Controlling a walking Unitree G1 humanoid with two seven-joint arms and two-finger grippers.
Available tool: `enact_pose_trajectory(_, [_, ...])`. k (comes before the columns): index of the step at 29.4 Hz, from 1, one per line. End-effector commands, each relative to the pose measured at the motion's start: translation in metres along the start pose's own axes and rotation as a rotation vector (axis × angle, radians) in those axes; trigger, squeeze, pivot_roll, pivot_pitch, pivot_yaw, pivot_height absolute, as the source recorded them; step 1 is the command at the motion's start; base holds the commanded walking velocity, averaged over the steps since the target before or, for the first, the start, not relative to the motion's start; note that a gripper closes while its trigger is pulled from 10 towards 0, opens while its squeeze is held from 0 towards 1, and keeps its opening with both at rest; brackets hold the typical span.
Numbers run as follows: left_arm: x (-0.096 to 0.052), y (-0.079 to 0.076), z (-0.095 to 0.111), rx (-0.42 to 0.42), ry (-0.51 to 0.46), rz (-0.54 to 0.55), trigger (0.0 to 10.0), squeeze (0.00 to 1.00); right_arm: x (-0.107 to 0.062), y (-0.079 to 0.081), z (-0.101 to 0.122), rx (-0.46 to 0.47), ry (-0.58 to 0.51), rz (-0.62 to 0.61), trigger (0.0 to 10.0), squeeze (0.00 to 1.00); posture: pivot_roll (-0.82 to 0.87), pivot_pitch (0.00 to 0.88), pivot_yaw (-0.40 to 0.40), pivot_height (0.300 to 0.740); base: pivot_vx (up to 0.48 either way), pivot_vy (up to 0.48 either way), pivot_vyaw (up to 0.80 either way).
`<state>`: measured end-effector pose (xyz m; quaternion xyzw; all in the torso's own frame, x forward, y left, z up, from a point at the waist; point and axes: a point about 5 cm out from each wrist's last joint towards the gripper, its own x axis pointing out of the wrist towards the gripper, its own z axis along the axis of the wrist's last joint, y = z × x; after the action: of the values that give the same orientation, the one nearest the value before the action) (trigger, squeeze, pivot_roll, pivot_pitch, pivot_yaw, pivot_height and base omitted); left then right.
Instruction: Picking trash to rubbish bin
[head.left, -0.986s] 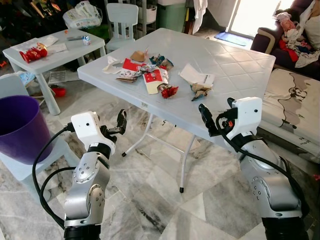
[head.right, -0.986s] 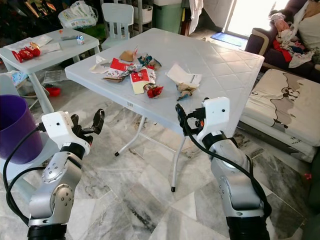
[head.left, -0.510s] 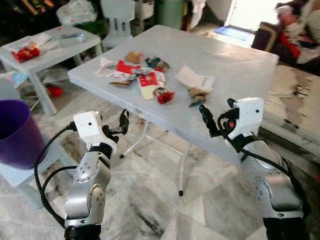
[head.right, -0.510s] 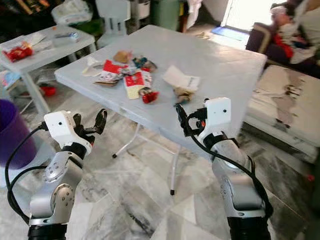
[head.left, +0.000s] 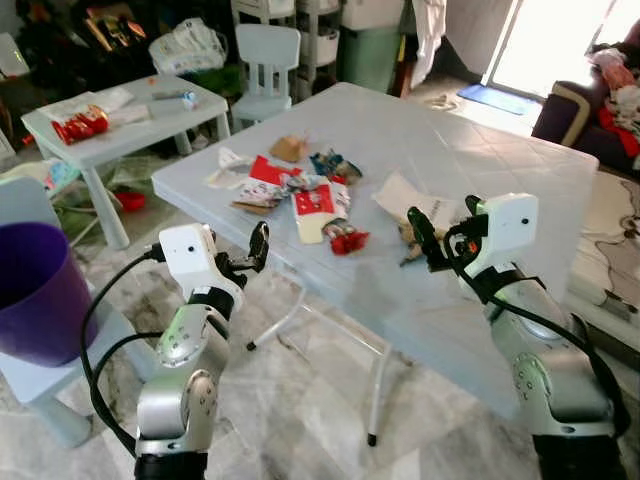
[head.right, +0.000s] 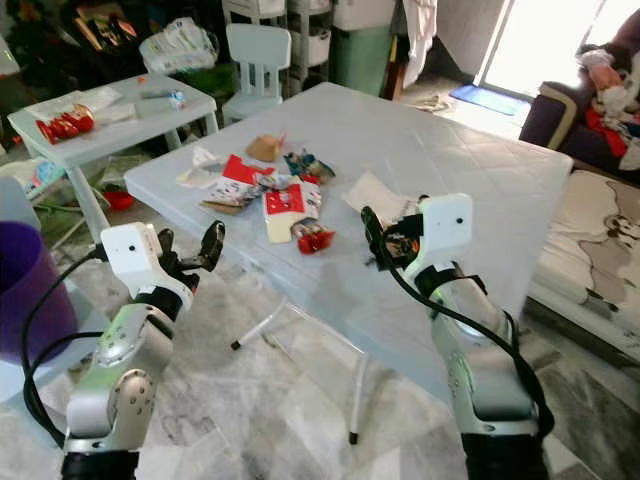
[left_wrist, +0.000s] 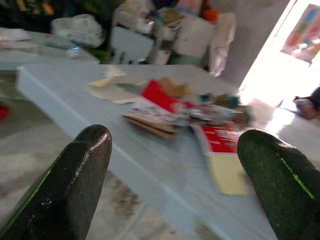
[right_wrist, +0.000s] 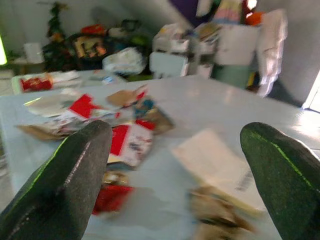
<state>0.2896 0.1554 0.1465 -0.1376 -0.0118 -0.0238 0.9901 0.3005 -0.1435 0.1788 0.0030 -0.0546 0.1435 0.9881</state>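
Trash lies scattered on the white plastic table (head.left: 500, 150): red and white wrappers (head.left: 315, 198), a crumpled red wrapper (head.left: 347, 240), a white paper sheet (head.left: 405, 195) and a brown scrap (head.left: 288, 147). My left gripper (head.left: 258, 245) is open, held above and in front of the table's near edge. My right gripper (head.left: 424, 238) is open too, at the table's near edge beside the white sheet. Both wrist views look across the tabletop at the wrappers (left_wrist: 220, 140) (right_wrist: 127, 142) between spread fingers. The purple rubbish bin (head.left: 35, 290) stands at my far left.
A small white table (head.left: 130, 115) with a red packet (head.left: 78, 125) stands back left, with a white child's chair (head.left: 268, 55) behind the main table. A dark sofa (head.left: 600, 120) with clothes and a mattress (head.right: 600, 260) lie right. The bin rests on a pale blue stool (head.left: 60, 400).
The whole view has shifted and the table now sits closer. Both grippers stay open and raised; the right one now reaches the table's edge near the white sheet.
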Motion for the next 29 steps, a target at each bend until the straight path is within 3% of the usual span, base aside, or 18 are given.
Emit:
enact_pose_trajectory(1, [0.001,-0.01,0.0,-0.015,0.003,-0.036,10.0,0.0,-0.002,-0.01,0.002,-0.022,0.001,-0.034,10.0,0.0,0.02,0.063,-0.07,0.74,0.401,0.0,0.0])
enact_pose_trajectory(8, [0.004,-0.013,-0.009,-0.021,0.073,-0.054,10.0,0.0,-0.001,-0.012,0.004,-0.038,0.004,-0.049,10.0,0.0,0.02,0.062,-0.072,0.74,0.112,0.0,0.0])
enact_pose_trajectory(15, [0.013,-0.028,-0.018,-0.005,0.141,-0.144,10.0,0.0,-0.003,-0.023,-0.004,-0.027,0.047,-0.116,10.0,0.0,0.01,0.065,-0.069,0.74,0.0,0.0,0.0])
enact_pose_trajectory(29, [0.024,-0.033,-0.022,0.062,0.179,-0.248,10.0,0.0,-0.015,-0.007,-0.019,0.041,0.111,-0.093,10.0,0.0,0.02,0.091,-0.032,0.74,0.0,0.0,0.0])
